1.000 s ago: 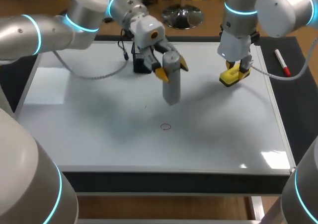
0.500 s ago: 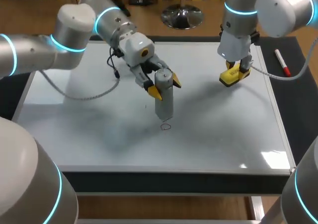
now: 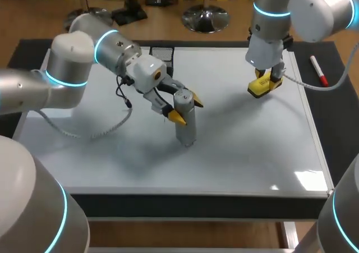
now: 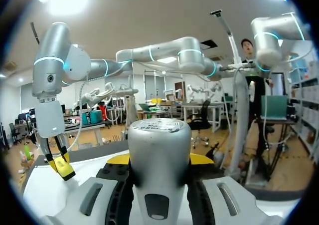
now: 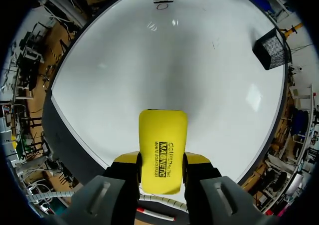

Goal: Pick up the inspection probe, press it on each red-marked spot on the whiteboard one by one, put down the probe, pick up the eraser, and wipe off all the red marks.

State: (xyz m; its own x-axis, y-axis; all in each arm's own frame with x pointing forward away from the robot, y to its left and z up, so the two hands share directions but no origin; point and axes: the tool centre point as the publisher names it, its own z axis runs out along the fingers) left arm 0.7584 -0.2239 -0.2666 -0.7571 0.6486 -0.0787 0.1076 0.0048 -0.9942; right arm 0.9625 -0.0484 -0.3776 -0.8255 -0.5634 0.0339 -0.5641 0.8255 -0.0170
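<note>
Pinching the inspection probe [image 3: 184,121] upright in the left gripper [image 3: 187,109], tip down below it at the red mark [image 5: 162,6] on the whiteboard [image 3: 252,146]. Clamping the yellow eraser [image 3: 261,87] in the right gripper [image 3: 263,79], well apart.

Both arms extended; each gripper loaded.
Left arm [image 3: 67,68] enters from the left, wrist angled down toward the middle; left gripper [image 3: 187,110] clamps the upright inspection probe [image 3: 184,127] from two sides; right arm [image 3: 291,6] hangs near-vertical at far right; right gripper [image 3: 268,76] points down, gripping the eraser [image 3: 261,88].
</note>
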